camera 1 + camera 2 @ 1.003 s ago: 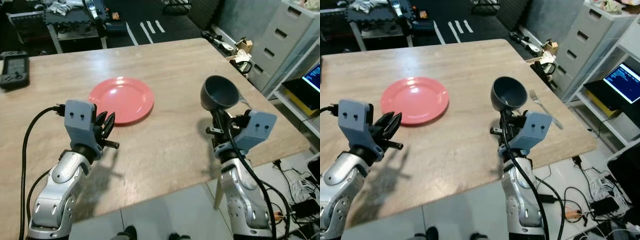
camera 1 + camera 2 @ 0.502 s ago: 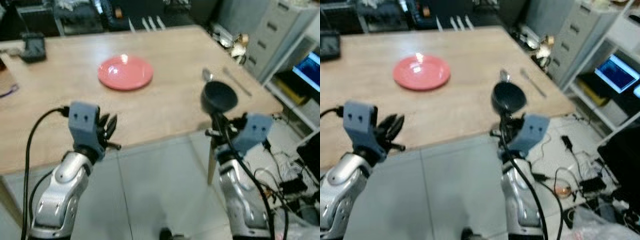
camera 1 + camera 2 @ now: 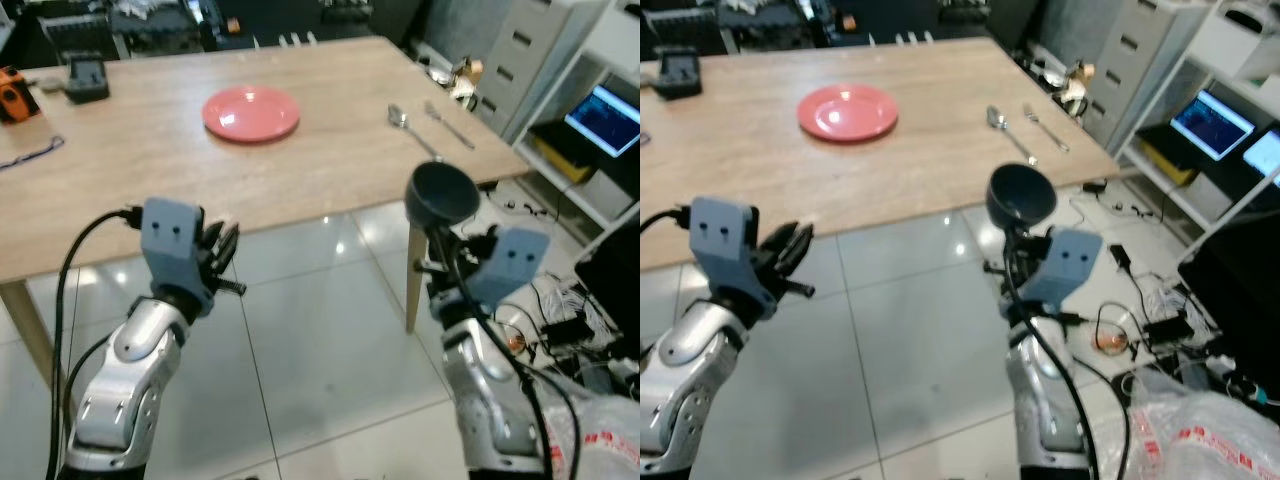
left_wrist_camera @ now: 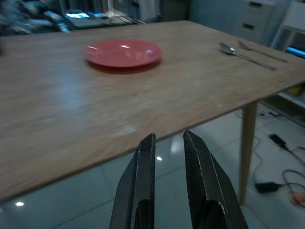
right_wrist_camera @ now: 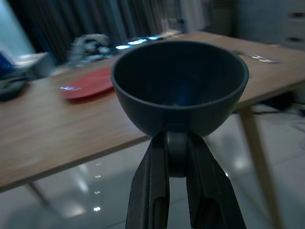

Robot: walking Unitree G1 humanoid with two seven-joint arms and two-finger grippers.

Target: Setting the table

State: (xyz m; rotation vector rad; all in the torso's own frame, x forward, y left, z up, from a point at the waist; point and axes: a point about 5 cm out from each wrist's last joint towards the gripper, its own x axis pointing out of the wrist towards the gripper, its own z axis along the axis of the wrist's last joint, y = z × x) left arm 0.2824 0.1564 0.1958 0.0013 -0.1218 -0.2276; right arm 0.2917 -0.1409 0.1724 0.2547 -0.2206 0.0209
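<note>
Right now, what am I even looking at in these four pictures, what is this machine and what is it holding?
It's a walking humanoid robot with two silver arms. Two pictures look down from cameras on its head; the other two look along each arm's black fingers. It stands on tile, back from a wooden table. On the table lie a red plate, a spoon and a fork. The right gripper pinches a dark bowl by its handle. The left gripper holds nothing, its fingers nearly together.

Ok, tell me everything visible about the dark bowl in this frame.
The dark bowl is a deep, round, matte grey-blue bowl, plastic by its look, and empty. It sits upright, clamped by its handle between the right gripper fingers, held in the air over the tiled floor, short of the wooden table.
</note>
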